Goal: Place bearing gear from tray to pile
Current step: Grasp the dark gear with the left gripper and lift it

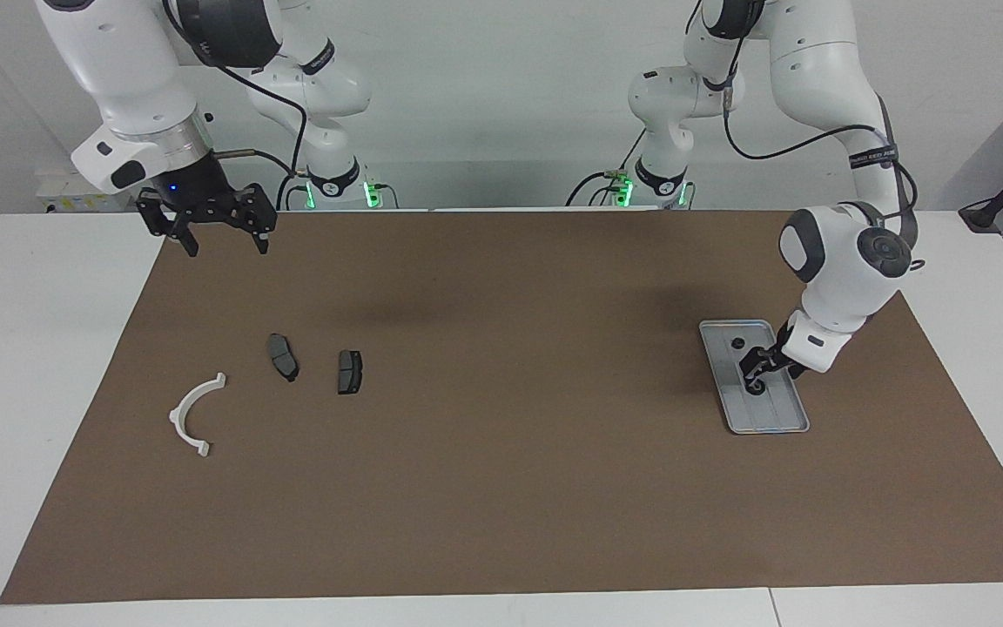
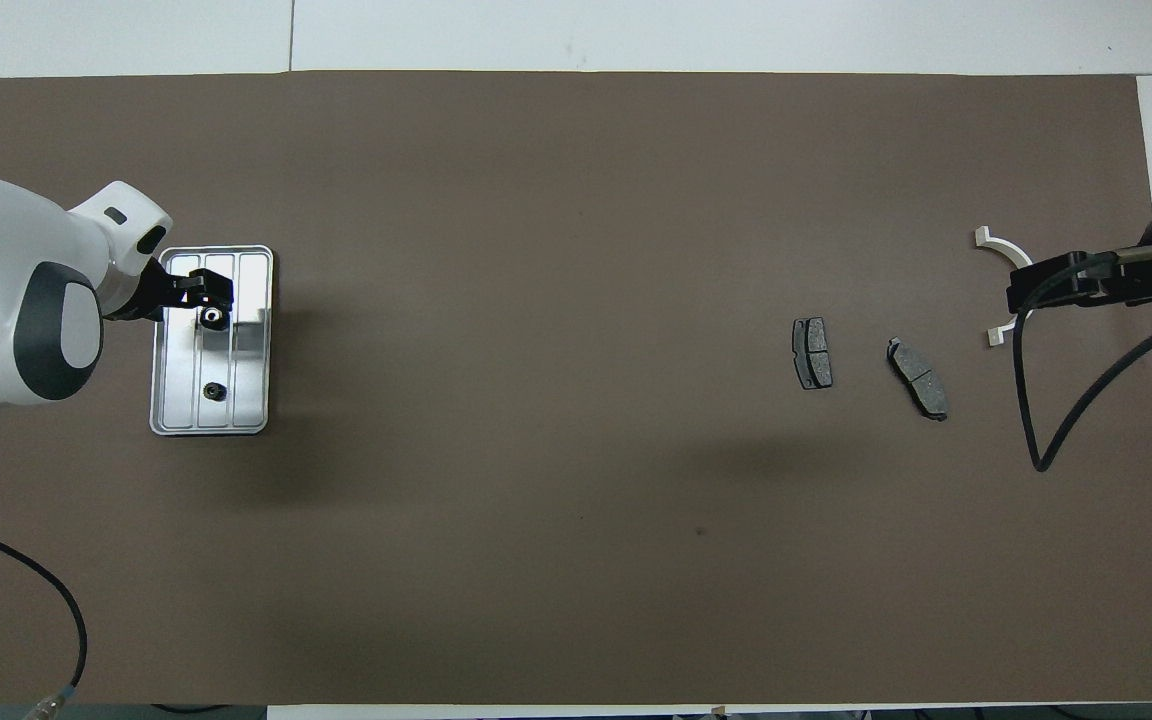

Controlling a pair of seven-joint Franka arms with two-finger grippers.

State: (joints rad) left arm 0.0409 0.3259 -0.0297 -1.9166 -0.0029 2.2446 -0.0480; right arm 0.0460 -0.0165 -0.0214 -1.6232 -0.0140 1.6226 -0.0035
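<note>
In the facing view the left end effector (image 1: 756,376) is down inside the tray (image 1: 782,421), its fingers straddling the larger bearing gear (image 1: 755,387); they have not closed on it yet, and the gear appears to sit on the tray floor. A smaller dark part (image 1: 737,343) lies in the same tray, nearer to the robots. The risk here is a grip that catches only the gear's rim: the piece is small and round, so it could squirt out sideways, or the fingers could drag on the tray's ribs and shove the light tray across the table (image 1: 501,488). The right end effector (image 1: 217,228) hangs open over the mat's edge nearest the robots at the right arm's end, waiting.

In the overhead view the left end effector (image 2: 206,290) reaches in from the tray's left side, the gear still in sight beside its fingers (contact cannot be read from above). The pile, a white bracket (image 2: 1004,243) and two dark pads (image 2: 812,353) (image 2: 918,378), lies well apart at the right arm's end of the table, so a weak hold could drop the gear during the long carry.
</note>
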